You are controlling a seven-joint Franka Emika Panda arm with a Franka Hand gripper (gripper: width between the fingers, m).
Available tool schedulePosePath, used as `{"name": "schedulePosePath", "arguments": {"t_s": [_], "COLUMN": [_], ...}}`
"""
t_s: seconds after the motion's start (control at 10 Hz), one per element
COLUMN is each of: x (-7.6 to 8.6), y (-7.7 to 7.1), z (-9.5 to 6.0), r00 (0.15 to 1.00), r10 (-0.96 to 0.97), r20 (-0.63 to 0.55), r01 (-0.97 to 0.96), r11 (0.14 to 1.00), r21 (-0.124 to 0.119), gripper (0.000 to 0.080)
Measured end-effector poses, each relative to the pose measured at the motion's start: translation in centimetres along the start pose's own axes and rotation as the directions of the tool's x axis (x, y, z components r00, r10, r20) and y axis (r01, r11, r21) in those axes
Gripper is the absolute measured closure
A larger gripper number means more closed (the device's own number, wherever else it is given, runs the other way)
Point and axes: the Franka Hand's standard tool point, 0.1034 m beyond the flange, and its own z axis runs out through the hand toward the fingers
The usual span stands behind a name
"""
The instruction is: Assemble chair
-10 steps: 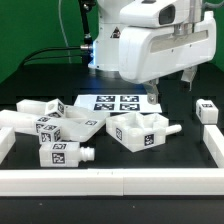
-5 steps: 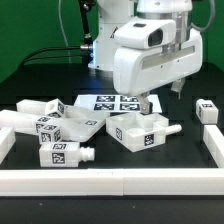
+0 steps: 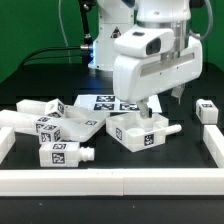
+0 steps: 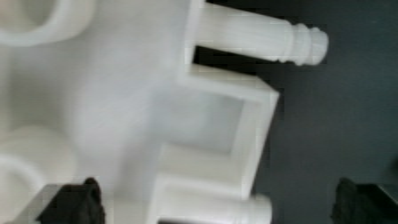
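A: Chair seat sits lower centre of the exterior view; other pieces loose at lower left. Nothing joined yet.
B: Gripper?
A: Spread wide over the seat, grasping nothing.

No text is legible (only coded square tags on chair parts).

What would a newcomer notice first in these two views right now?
The big white arm fills the exterior view's upper right, its open gripper poised over the boxy seat piece mid-table. Other tagged white pieces lie scattered toward the exterior view's left.
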Motion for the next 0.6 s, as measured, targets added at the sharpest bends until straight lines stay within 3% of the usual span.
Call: {"name": "schedulePosePath", "arguments": {"t_s": [0.2, 0.3, 0.4, 0.6], "x": [-0.69, -0.65, -0.66, -0.69], "y": [-0.43, -0.43, -0.44, -0.46], "z": [1.59, 1.53, 1.56, 1.61], "r00": [1.0, 1.0, 1.0, 1.0], "r10": [0.007, 0.006, 0.006, 0.006], "r20": [0.012, 0.012, 0.012, 0.013], "r01": [-0.007, -0.006, -0.006, -0.006], "r11": [1.0, 1.0, 1.0, 1.0], "r21": [0.014, 0.014, 0.014, 0.015], "gripper": [0.015, 0.0278, 0.0278, 0.055]}}
